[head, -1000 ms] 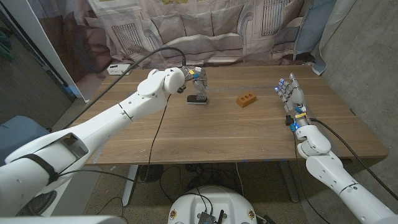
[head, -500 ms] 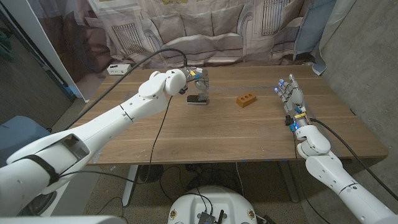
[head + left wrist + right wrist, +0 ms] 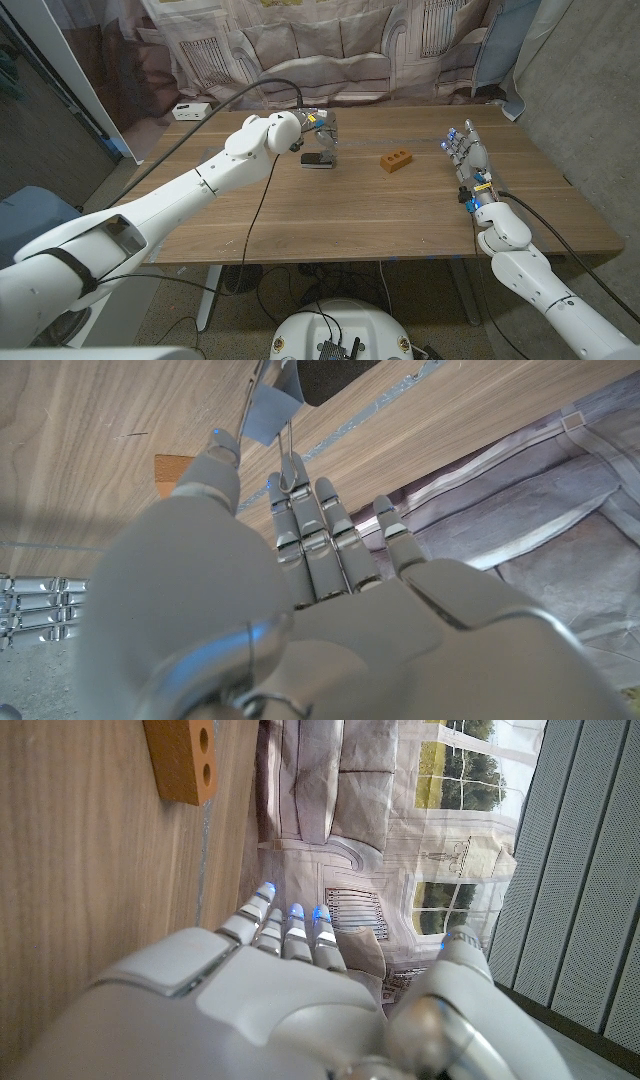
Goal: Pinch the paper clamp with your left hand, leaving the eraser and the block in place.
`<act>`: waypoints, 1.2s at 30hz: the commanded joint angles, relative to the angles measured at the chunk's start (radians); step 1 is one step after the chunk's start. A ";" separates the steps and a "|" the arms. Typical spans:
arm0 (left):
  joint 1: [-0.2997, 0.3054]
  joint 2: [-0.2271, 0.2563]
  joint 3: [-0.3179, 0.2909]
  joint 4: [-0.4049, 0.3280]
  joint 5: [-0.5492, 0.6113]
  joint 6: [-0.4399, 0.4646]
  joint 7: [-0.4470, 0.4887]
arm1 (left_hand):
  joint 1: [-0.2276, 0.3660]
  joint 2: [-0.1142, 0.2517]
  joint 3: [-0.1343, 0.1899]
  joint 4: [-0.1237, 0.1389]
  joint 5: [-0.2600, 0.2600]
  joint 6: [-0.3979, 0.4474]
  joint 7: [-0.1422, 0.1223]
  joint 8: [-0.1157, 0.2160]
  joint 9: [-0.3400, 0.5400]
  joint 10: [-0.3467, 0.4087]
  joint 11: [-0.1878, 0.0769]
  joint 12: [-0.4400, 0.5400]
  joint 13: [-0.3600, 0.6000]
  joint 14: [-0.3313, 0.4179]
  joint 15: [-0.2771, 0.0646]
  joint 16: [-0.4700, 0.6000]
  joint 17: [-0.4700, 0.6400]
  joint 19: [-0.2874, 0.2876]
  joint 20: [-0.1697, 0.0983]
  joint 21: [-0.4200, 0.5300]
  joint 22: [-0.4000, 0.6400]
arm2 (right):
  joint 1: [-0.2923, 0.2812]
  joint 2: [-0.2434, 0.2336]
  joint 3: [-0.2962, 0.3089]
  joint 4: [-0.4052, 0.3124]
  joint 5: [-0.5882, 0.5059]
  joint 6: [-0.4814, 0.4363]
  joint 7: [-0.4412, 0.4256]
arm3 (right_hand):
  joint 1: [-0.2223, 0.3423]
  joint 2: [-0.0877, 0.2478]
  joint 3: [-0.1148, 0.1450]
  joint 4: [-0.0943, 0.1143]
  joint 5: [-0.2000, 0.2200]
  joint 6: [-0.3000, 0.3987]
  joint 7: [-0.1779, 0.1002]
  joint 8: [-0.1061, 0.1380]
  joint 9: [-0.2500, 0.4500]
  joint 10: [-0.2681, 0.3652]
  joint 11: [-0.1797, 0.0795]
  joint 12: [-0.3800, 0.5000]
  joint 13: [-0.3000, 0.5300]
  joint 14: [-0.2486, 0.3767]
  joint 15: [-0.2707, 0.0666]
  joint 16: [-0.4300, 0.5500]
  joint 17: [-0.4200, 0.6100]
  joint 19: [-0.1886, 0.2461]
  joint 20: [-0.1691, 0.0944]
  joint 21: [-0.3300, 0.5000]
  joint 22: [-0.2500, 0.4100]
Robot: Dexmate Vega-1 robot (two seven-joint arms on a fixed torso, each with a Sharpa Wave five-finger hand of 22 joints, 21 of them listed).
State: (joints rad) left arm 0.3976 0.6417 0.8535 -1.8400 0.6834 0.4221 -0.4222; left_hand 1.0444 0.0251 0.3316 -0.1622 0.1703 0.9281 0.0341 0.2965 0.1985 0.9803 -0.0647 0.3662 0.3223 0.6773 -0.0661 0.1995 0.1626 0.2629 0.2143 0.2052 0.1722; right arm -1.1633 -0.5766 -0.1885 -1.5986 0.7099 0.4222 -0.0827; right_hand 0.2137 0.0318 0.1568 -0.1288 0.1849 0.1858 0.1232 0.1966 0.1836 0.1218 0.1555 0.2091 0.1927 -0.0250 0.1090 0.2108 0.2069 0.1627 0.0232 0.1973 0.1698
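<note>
A black paper clamp with upright wire handles stands on the table's far middle. My left hand comes down on it from above. Thumb and fingers close on the clamp's handles, the black body just beyond them. An orange block with three holes lies to the clamp's right, apart from it, and its corner shows past the thumb. My right hand stands on its edge near the table's right side, fingers straight and apart, holding nothing. The block lies to the left of it.
A small white box sits at the table's far left corner, a black cable running over it. A printed curtain hangs close behind the far edge. Bare wood spreads across the near half.
My left hand has shifted slightly right onto the clamp's handles. The clamp, the block and my right hand have stayed put.
</note>
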 commanded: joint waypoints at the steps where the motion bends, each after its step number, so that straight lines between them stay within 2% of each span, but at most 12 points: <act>1: -0.007 -0.003 0.005 0.004 -0.014 0.022 -0.013 | 0.074 0.080 0.014 0.010 0.005 0.101 -0.041 -0.013 0.005 0.047 -0.065 -0.013 0.011 -0.003 -0.050 -0.009 0.003 0.005 0.003 -0.007 0.002 | -0.007 -0.003 0.004 -0.004 0.004 0.001 0.005 | 0.014 0.000 -0.001 0.001 -0.001 0.008 -0.002 0.000 0.002 0.003 0.002 -0.001 0.004 0.003 0.001 -0.002 0.004 0.007 0.000 -0.002 0.003; 9: -0.010 -0.002 0.010 0.002 -0.014 0.039 -0.011 | 0.061 0.077 0.011 0.016 0.005 0.084 -0.037 -0.024 0.006 0.035 -0.058 -0.021 0.018 -0.010 -0.045 -0.014 0.002 0.001 0.003 -0.010 0.002 | -0.010 -0.006 0.006 -0.009 0.003 0.001 0.004 | 0.014 0.001 -0.001 0.001 -0.001 0.008 -0.002 0.000 0.002 0.005 0.002 -0.001 0.004 0.003 0.001 -0.003 0.004 0.007 0.000 -0.002 0.003; 12: -0.011 -0.002 0.013 0.004 -0.014 0.044 -0.011 | 0.057 0.075 0.011 0.016 0.005 0.078 -0.036 -0.028 0.007 0.024 -0.064 -0.027 0.021 -0.016 -0.042 -0.017 0.002 0.000 0.003 -0.011 0.002 | -0.011 -0.007 0.007 -0.011 0.003 0.002 0.004 | 0.015 0.001 -0.002 0.000 -0.001 0.008 -0.002 -0.001 0.002 0.005 0.002 -0.001 0.004 0.004 0.001 -0.002 0.004 0.007 -0.001 -0.002 0.003; 23: -0.025 0.001 0.024 0.020 -0.013 0.039 -0.012 | 0.045 0.070 0.010 0.016 0.007 0.027 -0.047 -0.056 0.010 -0.017 -0.064 -0.053 0.032 -0.044 -0.038 -0.023 0.001 -0.012 0.004 -0.015 0.003 | -0.020 -0.007 0.011 -0.018 0.000 0.005 -0.002 | 0.017 0.002 -0.001 0.000 -0.001 0.010 -0.002 0.000 0.002 0.004 0.002 -0.002 0.004 0.004 0.000 -0.003 0.003 0.007 0.000 -0.002 0.003; 36: -0.045 -0.011 0.048 0.042 0.011 0.059 -0.036 | 0.028 0.064 0.006 0.019 0.007 -0.023 -0.047 -0.080 0.013 -0.067 -0.061 -0.080 0.042 -0.068 -0.024 -0.023 0.002 -0.029 0.004 -0.018 0.004 | -0.030 -0.007 0.017 -0.024 -0.003 0.006 -0.013 | 0.020 0.003 0.000 -0.002 -0.001 0.010 -0.002 -0.001 0.002 0.006 0.001 -0.002 0.004 0.005 0.000 -0.003 0.003 0.008 0.000 -0.002 0.003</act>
State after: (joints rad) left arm 0.3657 0.6369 0.8880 -1.8140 0.6826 0.4736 -0.4470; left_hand 1.0292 0.0402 0.3290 -0.1564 0.1743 0.9014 -0.0029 0.2200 0.2083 0.9212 -0.1237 0.2882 0.3603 0.6141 -0.0612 0.1769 0.1629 0.2422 0.2168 0.1877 0.1748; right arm -1.1864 -0.5836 -0.1758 -1.6181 0.7100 0.4259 -0.0882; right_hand 0.2230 0.0332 0.1569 -0.1287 0.1849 0.1857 0.1231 0.1966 0.1836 0.1216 0.1554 0.2091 0.1927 -0.0251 0.1089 0.2108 0.2069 0.1627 0.0232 0.1973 0.1698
